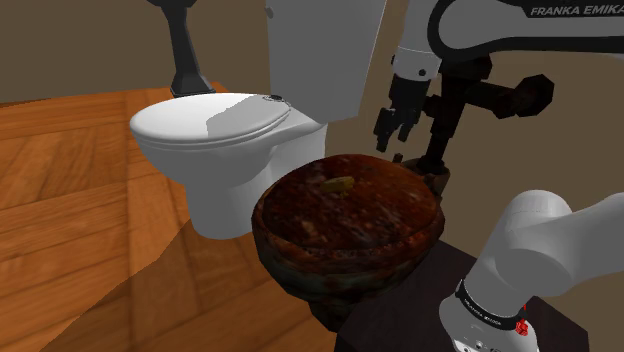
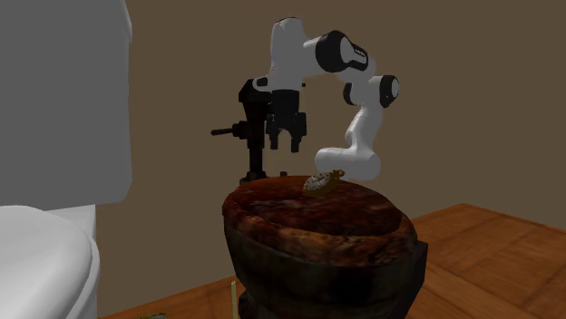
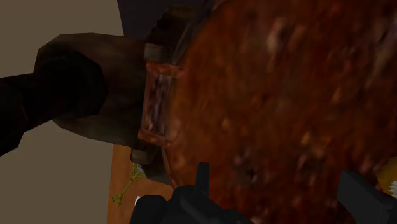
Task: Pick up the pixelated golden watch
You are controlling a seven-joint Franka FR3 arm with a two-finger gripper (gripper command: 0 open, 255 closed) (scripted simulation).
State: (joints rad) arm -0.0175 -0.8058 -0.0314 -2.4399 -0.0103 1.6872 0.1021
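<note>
Rusty and round, the bench (image 1: pixel 340 228) held the golden watch (image 1: pixel 337 184) on its top, but the gripper (image 1: pixel 393 135) hung above the rim with fingers (image 3: pixel 359 192) apart, well aside, so dropping straight down might miss it.

A rusty round tub (image 1: pixel 345 225) with a flat, mottled red-brown top stands on a wood floor (image 1: pixel 60 200). Close beside it, on the shoulder view's left, is a white toilet (image 1: pixel 215 150) with its lid down and a pale cistern (image 1: pixel 320 50) behind. A rusty bracket (image 3: pixel 158 102) sits at the tub's rim, against a dark brown lump (image 3: pixel 83 89). A black post (image 2: pixel 252 127) with a side handle rises behind the tub. The wall (image 2: pixel 181 72) is tan. A small yellow-green thing (image 3: pixel 127 184) lies on the floor below the rim
</note>
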